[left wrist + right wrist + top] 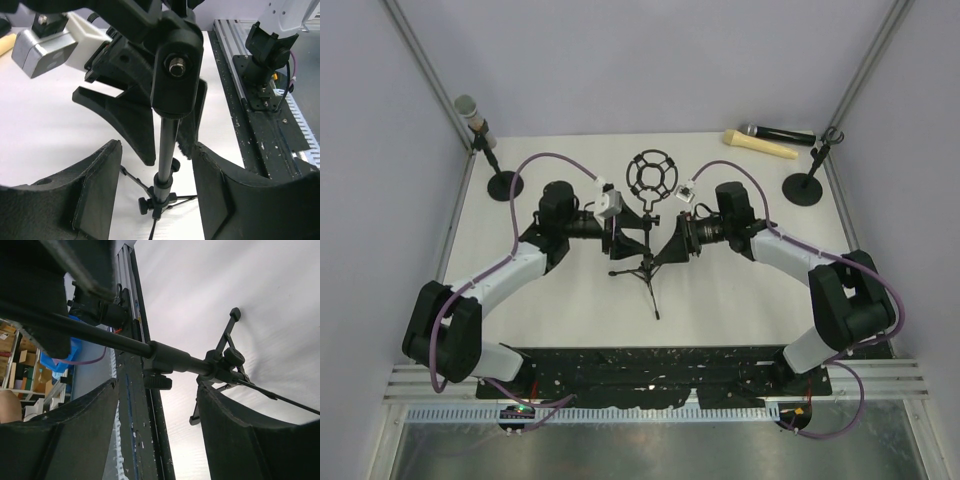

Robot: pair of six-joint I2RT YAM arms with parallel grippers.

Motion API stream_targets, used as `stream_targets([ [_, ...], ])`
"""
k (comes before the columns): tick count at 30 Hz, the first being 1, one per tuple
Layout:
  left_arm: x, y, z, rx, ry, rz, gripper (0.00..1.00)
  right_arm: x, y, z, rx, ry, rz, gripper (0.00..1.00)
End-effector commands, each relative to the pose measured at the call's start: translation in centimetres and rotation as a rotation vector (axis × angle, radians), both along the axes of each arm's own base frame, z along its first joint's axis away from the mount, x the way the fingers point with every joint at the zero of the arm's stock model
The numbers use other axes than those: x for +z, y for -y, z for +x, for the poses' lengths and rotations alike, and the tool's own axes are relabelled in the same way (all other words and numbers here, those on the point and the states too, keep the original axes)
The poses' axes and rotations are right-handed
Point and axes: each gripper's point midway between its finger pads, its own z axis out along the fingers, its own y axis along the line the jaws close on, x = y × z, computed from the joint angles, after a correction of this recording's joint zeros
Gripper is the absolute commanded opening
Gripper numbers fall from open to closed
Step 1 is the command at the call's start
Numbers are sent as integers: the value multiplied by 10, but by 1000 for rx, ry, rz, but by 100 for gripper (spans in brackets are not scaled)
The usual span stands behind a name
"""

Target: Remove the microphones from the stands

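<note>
Closest in the left wrist view, the left gripper point(156, 150) stood spread, its fingers point(95, 195) flanking the tripod pole point(167, 140) without touching it. From the right wrist, the right gripper point(157, 387) was likewise spread, the pole crossing the gap between its fingers point(240, 440), with the white table point(260, 300) beyond. From above, both met at the tripod stand point(645, 262) mid-table. The microphone point(468, 108) sat in its round-based stand point(503, 184) at the rear left corner, close to the wall and well apart from both. Another microphone point(778, 132) lay rear right.
</note>
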Motion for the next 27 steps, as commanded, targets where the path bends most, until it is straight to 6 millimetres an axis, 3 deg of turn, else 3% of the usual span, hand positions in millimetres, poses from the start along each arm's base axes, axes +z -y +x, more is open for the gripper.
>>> stream_targets([
  [1,22,5,-10,-45,38,-43,60,2,-7,-3,27,-14,31,66],
  [12,23,11,-14,-53,14,-47,37,0,-10,-7,46,-24,42,43],
  [19,22,12,-12,-30,4,-45,23,2,-13,-9,57,-20,50,16],
  [24,21,12,-6,10,3,-42,18,-7,-9,1,25,80,-28,6],
  [27,19,12,-4,36,-36,-38,14,-11,-3,15,5,206,-106,6],
])
